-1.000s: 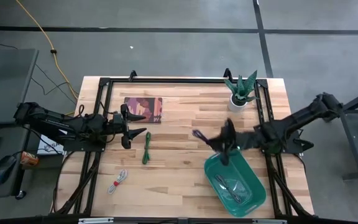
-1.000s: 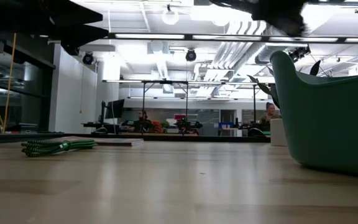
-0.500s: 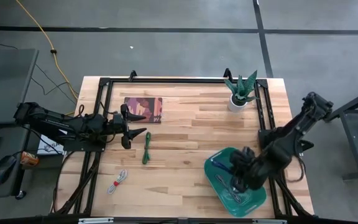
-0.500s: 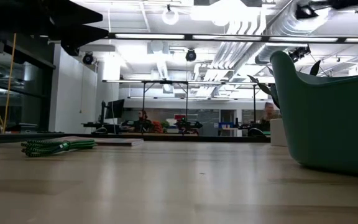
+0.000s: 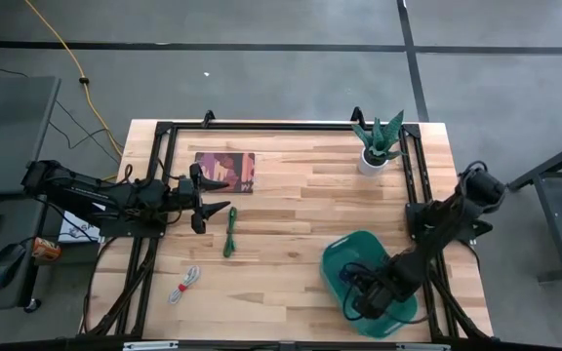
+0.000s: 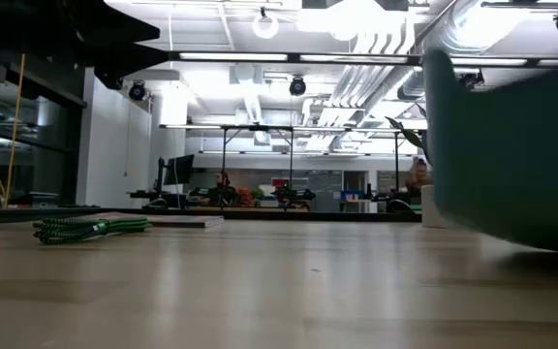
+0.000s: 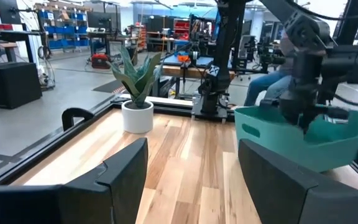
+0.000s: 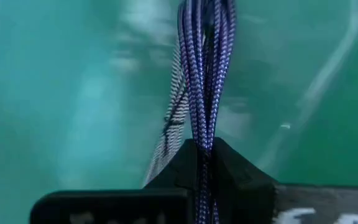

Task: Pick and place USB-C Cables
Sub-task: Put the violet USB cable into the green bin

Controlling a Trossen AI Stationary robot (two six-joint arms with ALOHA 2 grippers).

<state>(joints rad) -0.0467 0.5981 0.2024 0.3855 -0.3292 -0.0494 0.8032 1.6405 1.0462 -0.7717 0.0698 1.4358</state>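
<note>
Right gripper (image 5: 362, 295) is down inside the tub (image 5: 340, 255), fingers pinched tight on the purple cable (image 8: 205, 74), which hangs just above the tub floor. Left gripper (image 5: 211, 199) waits near the green cable (image 5: 230, 232), fingers spread, holding nothing. White cable (image 5: 185, 284) lies near the front edge. Risk, as I judge it: the braid snags on a finger at release and rides back out

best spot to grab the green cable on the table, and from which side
Judging by the high view, grip the green cable across its middle, coming straight down. It lies flat as a long narrow bundle on bare wood, just off the open left gripper, so fingers should close across its short width.
</note>
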